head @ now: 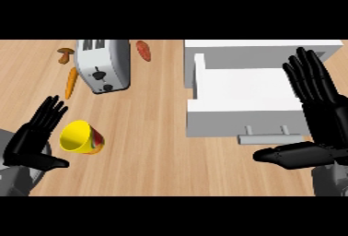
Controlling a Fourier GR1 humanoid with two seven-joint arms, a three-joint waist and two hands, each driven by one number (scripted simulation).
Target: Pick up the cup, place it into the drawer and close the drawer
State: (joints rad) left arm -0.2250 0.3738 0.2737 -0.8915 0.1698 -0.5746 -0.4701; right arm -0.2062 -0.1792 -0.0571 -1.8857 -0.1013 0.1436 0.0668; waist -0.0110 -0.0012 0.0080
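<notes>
A yellow cup (80, 138) with a red and green pattern stands upright on the wooden counter at the lower left, its mouth facing up toward me. My left hand (32, 138) stands open just left of the cup, fingers straight, thumb below it, not touching it. A white drawer (241, 94) is pulled open at the right, with a grey handle (269, 137) on its front. My right hand (318, 110) is open over the drawer's right edge, fingers pointing away, thumb stretched left beneath the handle.
A silver toaster (102, 64) stands at the back left. Around it lie a mushroom (65, 54), a carrot (70, 82) and a reddish sweet potato (143, 50). Bare wooden counter (146, 152) lies between the cup and the drawer.
</notes>
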